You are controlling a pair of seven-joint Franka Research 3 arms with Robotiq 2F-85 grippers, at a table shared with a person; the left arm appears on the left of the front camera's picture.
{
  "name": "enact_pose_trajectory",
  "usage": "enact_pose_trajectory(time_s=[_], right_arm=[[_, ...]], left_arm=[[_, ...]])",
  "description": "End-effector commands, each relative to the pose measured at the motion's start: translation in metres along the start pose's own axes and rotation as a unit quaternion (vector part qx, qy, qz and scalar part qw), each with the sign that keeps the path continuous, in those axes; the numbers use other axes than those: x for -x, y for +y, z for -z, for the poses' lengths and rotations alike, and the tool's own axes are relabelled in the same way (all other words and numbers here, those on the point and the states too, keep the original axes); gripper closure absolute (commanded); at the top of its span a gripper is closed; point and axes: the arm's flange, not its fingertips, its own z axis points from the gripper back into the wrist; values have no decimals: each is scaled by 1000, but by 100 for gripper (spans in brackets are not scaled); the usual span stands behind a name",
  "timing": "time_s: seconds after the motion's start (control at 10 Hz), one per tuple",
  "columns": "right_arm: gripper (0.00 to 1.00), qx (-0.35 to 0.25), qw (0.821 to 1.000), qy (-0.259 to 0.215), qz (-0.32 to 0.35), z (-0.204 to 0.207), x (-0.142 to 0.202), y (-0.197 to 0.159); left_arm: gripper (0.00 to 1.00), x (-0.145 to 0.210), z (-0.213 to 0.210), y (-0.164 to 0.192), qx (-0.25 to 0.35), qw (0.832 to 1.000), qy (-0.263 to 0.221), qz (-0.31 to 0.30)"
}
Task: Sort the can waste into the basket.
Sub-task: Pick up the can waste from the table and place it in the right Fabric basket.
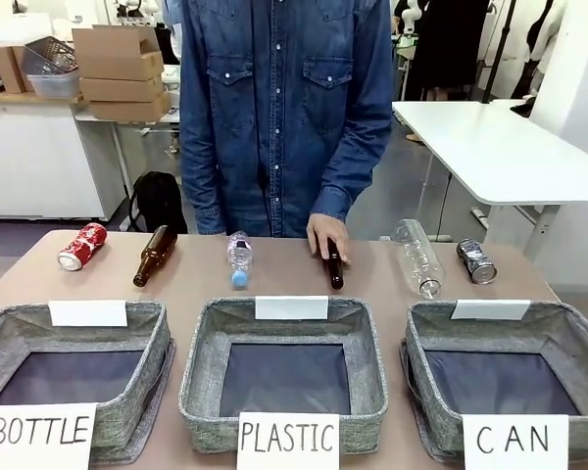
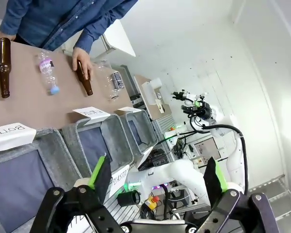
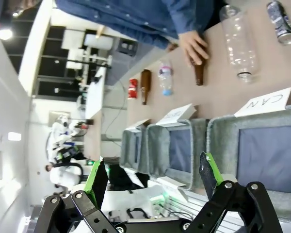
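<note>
A red can (image 1: 82,246) lies on its side at the table's far left, also seen in the right wrist view (image 3: 132,88). A black can (image 1: 476,260) lies at the far right (image 3: 281,20) (image 2: 117,80). The grey basket signed "CAN" (image 1: 564,338) stands at the front right (image 3: 218,136), with nothing in it. My left gripper (image 2: 157,177) is open, held high above the table's left side. High over the right side, my right gripper (image 3: 151,180) is open too. Nothing sits between either pair of fingers.
Baskets signed "BOTTLE" (image 1: 152,338) and "PLASTIC" (image 1: 201,352) stand left and middle. Two brown glass bottles (image 1: 155,256) (image 1: 334,264) and two clear plastic bottles (image 1: 239,258) (image 1: 417,258) lie along the far edge. A person's hand (image 1: 325,235) rests on the middle brown bottle.
</note>
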Motion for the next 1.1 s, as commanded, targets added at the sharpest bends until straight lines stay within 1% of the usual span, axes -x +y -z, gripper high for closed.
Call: enact_pose_trajectory(time_s=[0.0,0.1,0.2,0.3,0.4,0.5,0.6,0.7,0.8,0.9,1.0], right_arm=[[0,55,998,31,-24,21,-12,12],[0,58,997,47,-23,28,-20,13],[0,71,996,44,-24,25,-20,12],[0,101,994,35,-33,16,-12,14],[0,188,981,14,-53,13,-14,16],[0,276,959,-3,-58,25,-30,9],[0,326,942,0,-78,43,-52,-6],[0,344,932,29,-107,64,-71,-27],[0,361,925,46,-107,81,-87,-50],[0,356,927,54,-103,86,-94,-61],[0,330,936,58,-108,88,-95,-64]], left_arm=[[0,-3,0,-2,8,1000,-2,12],[0,-3,0,-2,8,1000,-2,12],[0,-3,0,-2,8,1000,-2,12],[0,-3,0,-2,8,1000,-2,12],[0,-3,0,-2,8,1000,-2,12],[0,-3,0,-2,8,1000,-2,12],[0,-3,0,-2,8,1000,-2,12],[0,-3,0,-2,8,1000,-2,12],[0,-3,0,-2,8,1000,-2,12],[0,-3,0,-2,8,1000,-2,12],[0,-3,0,-2,8,1000,-2,12]])
